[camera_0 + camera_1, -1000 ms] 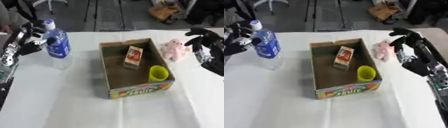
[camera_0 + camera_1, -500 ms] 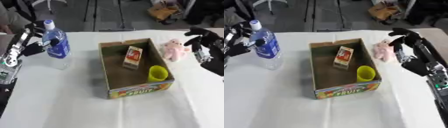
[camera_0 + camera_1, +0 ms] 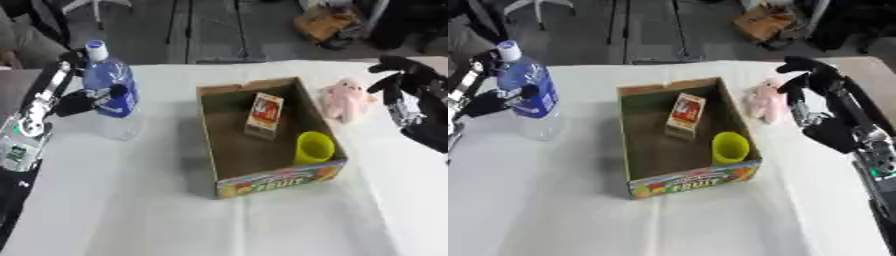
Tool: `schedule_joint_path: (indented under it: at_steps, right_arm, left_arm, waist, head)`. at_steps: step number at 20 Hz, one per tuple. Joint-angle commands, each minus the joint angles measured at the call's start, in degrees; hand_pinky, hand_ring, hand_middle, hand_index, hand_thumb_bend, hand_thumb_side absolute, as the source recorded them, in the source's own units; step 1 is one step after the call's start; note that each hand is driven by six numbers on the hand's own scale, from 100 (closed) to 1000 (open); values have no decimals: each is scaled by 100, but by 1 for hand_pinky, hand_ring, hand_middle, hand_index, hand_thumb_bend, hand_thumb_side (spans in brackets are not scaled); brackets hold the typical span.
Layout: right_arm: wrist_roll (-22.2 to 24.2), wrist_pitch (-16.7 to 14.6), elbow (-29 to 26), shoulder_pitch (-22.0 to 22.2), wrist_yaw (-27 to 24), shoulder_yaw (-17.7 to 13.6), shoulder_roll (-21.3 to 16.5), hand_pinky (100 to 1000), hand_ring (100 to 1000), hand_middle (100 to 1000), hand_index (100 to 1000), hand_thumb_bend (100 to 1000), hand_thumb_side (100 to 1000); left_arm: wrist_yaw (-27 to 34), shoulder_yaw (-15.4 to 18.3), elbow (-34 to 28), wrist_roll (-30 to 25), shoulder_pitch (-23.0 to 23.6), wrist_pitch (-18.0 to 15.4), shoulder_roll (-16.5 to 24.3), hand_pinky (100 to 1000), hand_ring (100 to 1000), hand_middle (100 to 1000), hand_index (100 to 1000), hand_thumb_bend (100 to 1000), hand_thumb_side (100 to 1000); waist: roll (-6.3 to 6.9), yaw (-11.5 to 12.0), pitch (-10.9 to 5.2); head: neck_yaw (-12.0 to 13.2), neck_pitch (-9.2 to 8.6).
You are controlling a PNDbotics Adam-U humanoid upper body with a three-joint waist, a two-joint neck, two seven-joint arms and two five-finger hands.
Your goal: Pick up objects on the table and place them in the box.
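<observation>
A cardboard fruit box (image 3: 276, 178) stands mid-table, holding a small red-and-white carton (image 3: 264, 112) and a yellow-green cup (image 3: 314, 147). Left of it stands a water bottle (image 3: 110, 95) with a blue label and white cap. My left hand (image 3: 80, 99) is beside the bottle, thumb and fingers curled against its side. A pink plush toy (image 3: 763, 102) lies just right of the box. My right hand (image 3: 811, 85) hovers next to the plush on its right, fingers curved and apart, not touching it.
The white tablecloth (image 3: 157, 210) covers the table. Beyond the far edge is a dark floor with chair legs and a brown bag (image 3: 322, 22). My right forearm (image 3: 859, 140) runs along the table's right side.
My left hand has moved slightly lower at the bottle's side. The right hand has stayed near the plush toy with little motion.
</observation>
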Motion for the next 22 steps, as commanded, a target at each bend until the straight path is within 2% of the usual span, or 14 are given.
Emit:
schedule_joint_path:
  at_steps: [1,2,4,7,8,9,10,12,13,14,18,19,20,22]
  right_arm:
    - [8,-13,-118,-75,0,-35,-156,718,645,781,928,100,538]
    - [6,-13,-117,-73,-1,-37,-156,718,645,781,928,100,537]
    - [4,-13,-115,-71,-6,-42,-156,718,645,781,928,100,537]
    - [8,-14,-113,-71,-12,-42,-153,718,645,781,928,100,537]
    - [9,-14,-113,-71,-14,-43,-152,718,645,781,928,100,536]
    - [10,-15,-112,-70,-15,-44,-152,718,645,781,928,100,536]
    - [11,-16,-112,-70,-17,-45,-151,718,645,781,928,100,535]
    - [11,-17,-112,-68,-21,-49,-150,718,645,781,928,100,535]
    - [11,-18,-111,-66,-22,-50,-148,718,646,781,928,100,535]
    - [12,-19,-110,-65,-22,-52,-147,718,646,781,929,100,536]
    - [13,-20,-102,-58,-23,-59,-143,718,646,781,929,100,535]
    - [12,-20,-101,-58,-24,-60,-143,718,646,781,929,100,535]
    - [12,-20,-99,-58,-24,-61,-143,718,646,781,929,100,534]
    - [11,-19,-92,-55,-28,-64,-142,718,646,782,929,100,534]
  left_arm:
    - [-136,-33,-39,-138,-63,44,59,729,711,731,901,951,599]
    - [-183,-38,-41,-190,-55,76,60,721,701,723,899,916,544]
    - [-271,-37,-50,-273,-43,146,60,709,683,703,889,885,511]
    - [-365,-30,-72,-270,-28,226,52,702,673,693,882,873,503]
    - [-373,-21,-78,-232,-21,244,44,655,604,611,835,803,486]
    - [-366,-17,-79,-165,-13,258,34,655,604,611,835,803,486]
    - [-358,-22,-75,-108,-8,266,28,636,573,578,809,754,466]
    - [-291,-19,-74,36,-4,262,13,585,495,508,751,610,409]
    - [-234,-14,-77,118,-4,256,6,579,485,498,742,587,401]
    - [-180,-18,-77,184,-3,250,2,566,466,475,725,491,384]
    - [90,-35,-140,374,8,254,-7,563,453,452,712,393,374]
    - [149,-39,-162,386,9,264,-7,563,453,452,712,393,374]
    - [204,-40,-187,392,7,272,-8,561,446,442,706,344,367]
    - [421,-30,-315,403,-8,295,-13,561,445,441,705,339,366]
  waist:
    - [-7,-13,-86]
    - [-7,-15,-88]
    - [-8,-17,-92]
    - [-10,-14,-98]
    - [-11,-12,-99]
    - [-12,-11,-101]
    - [-13,-10,-102]
    - [-18,-12,-107]
    - [-21,-12,-109]
    - [-22,-13,-110]
    - [-24,-16,-116]
    - [-24,-17,-118]
    - [-25,-17,-122]
    - [-25,-15,-138]
  head:
    - [-25,-48]
    - [-27,-48]
    - [-30,-49]
    - [-35,-54]
    - [-38,-54]
    - [-40,-55]
    - [-42,-55]
    - [-42,-51]
    - [-43,-52]
    - [-43,-52]
    - [-49,-46]
    - [-50,-43]
    - [-52,-41]
    - [-58,-35]
